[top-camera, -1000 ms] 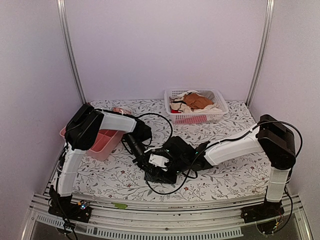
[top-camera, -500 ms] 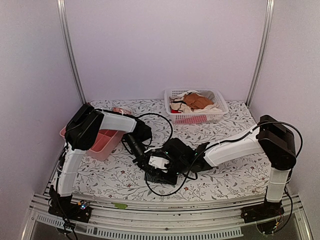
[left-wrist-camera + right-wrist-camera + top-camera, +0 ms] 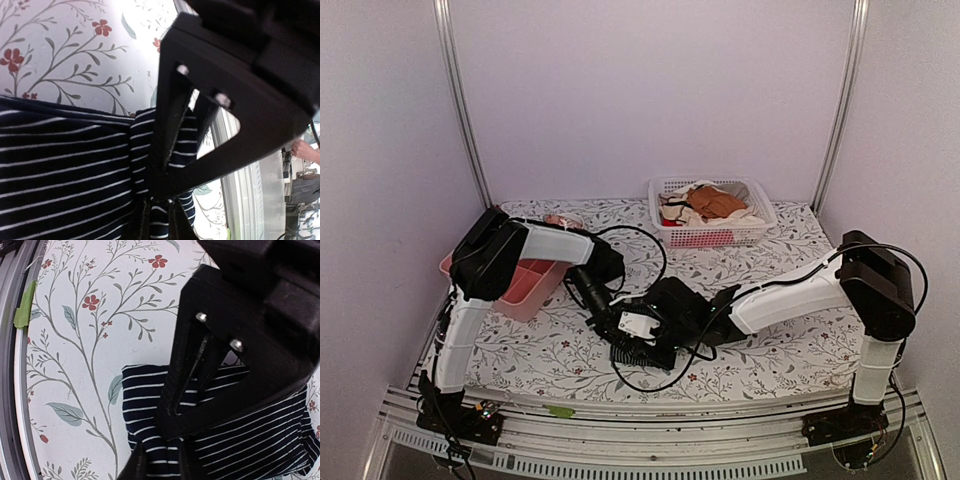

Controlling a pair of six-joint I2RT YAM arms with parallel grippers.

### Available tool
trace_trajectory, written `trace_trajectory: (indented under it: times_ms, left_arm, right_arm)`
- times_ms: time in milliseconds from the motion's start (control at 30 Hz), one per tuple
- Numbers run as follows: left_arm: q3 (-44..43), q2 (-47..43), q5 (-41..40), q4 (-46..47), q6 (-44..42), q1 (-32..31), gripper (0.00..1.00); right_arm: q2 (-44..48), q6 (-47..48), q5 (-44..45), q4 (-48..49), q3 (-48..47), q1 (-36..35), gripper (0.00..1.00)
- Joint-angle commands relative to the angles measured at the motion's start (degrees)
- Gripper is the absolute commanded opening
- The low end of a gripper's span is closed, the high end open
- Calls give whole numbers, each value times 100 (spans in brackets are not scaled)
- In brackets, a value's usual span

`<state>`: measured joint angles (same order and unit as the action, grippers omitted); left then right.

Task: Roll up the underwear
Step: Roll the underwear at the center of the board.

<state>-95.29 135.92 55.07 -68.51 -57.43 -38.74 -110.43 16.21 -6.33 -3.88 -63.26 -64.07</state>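
The underwear lies on the flowered table, near the front edge and about midway between the two arm bases, with both arms reaching in over it. It is dark navy cloth with thin white stripes. I can make out no letters on it from where I stand. In the top view a small white patch shows where the two grippers meet, but it is too small to tell if anything is printed there.

From above, the arms cover so much of the garment that I cannot tell how its long side lies on the table. In the right wrist view it is a folded band with its length running across the picture, tilted a little, and the stripes run along that length. One squared end points toward the table's front rail, where a scrap of green tape is stuck.

The left gripper has its jaws pressed together on a bunched fold at the garment's edge. The right gripper has its jaws narrowly apart with striped cloth between them; I cannot tell if they are biting it.

Well apart from all this, at the back, a white basket holds orange-brown and cream garments, and a pink bin sits at the left.
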Motion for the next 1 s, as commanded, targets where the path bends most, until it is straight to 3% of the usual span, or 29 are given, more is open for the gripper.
trace_trajectory:
  times_ms: [0,100,200,367,533,667,800,967]
  left_arm:
    - [-117,-110,-83,327,117,213,23]
    - [-49,-676,107,881,476,544,48]
    - [337,-1481,271,1718,895,985,59]
    - [2047,-3197,-156,3853,1702,1641,63]
    - [3804,-4736,-727,5013,1473,1782,63]
    - [5103,-5725,-1113,5850,1164,1525,63]
    - [6056,-6321,-1980,6692,876,641,63]
    - [6490,-6035,-2727,7821,751,-449,64]
  right_arm:
    - [-30,-4,-150,-840,281,-40,0]
    - [-23,-195,-421,-841,280,-26,0]
    - [-31,-506,-870,-787,218,76,0]
    - [-44,-1241,-2130,-588,101,558,0]
    - [-354,-1956,-3646,-498,-165,1158,0]
    - [-818,-2383,-4685,-535,-530,1546,0]
    - [-1298,-2683,-5317,-478,-777,1797,0]
    - [-1903,-2614,-5484,-851,-1189,1913,0]
